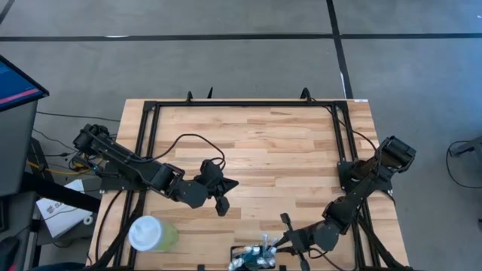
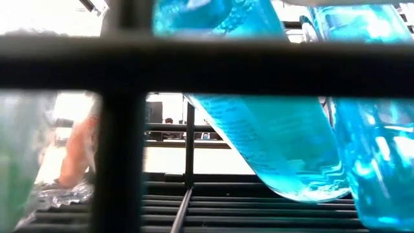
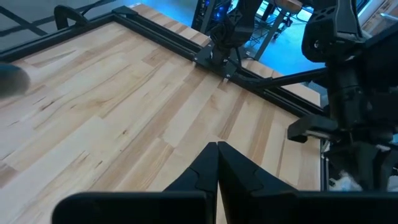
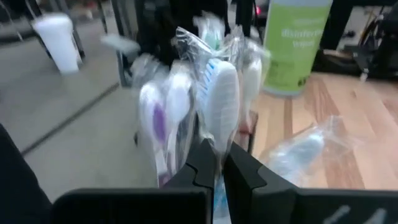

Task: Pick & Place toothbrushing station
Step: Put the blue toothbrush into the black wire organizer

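The toothbrushing station (image 1: 254, 260) stands at the table's near edge: a small black holder with plastic-wrapped toothbrushes (image 4: 186, 106) standing upright in it. Teal tubes (image 2: 272, 136) fill the low view, close behind the holder's black bars. A wrapped tube (image 4: 298, 155) lies beside the brushes. My right gripper (image 1: 277, 242) is at the station's right side, shut on one wrapped toothbrush (image 4: 222, 102). My left gripper (image 1: 220, 194) is shut and empty over the table's middle, left of the station; its closed fingers (image 3: 217, 163) show in the left wrist view. My right gripper pinches a wrapped toothbrush with a white and blue head between its two fingers, on the handle just below the head (image 4: 219, 182). The fingers come nearly level from the table's right side and lie across the handle. The toothbrush stands upright among the others in the holder.
A pale green canister with a white lid (image 1: 151, 233) stands at the near left and also shows behind the brushes in the right wrist view (image 4: 292, 43). A black frame (image 1: 245, 105) runs around the wooden table. Bare wood (image 1: 263, 143) lies across the far half.
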You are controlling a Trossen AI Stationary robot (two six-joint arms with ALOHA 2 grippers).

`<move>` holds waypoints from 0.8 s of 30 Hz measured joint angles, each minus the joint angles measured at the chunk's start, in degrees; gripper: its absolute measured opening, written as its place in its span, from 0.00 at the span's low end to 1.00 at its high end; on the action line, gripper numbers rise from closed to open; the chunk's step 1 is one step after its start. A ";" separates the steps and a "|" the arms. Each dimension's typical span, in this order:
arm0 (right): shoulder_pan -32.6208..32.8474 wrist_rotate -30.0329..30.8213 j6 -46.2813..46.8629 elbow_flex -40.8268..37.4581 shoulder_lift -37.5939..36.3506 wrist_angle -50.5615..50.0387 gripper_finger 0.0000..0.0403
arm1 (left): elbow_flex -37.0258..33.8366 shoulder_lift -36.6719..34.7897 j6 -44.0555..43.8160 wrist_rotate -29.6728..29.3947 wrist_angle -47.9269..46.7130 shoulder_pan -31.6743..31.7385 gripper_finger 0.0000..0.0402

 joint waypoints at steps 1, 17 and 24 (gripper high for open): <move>-0.23 -0.30 0.02 0.54 -0.02 -1.99 0.01 | 0.00 0.00 0.00 -0.09 0.04 0.00 0.00; -0.58 -1.46 0.09 1.39 0.42 -8.47 0.01 | 0.00 0.00 0.00 -0.41 0.26 0.00 0.00; -0.60 -1.85 0.23 1.39 0.44 -8.64 0.03 | 0.00 0.00 0.00 -0.78 0.26 0.00 0.00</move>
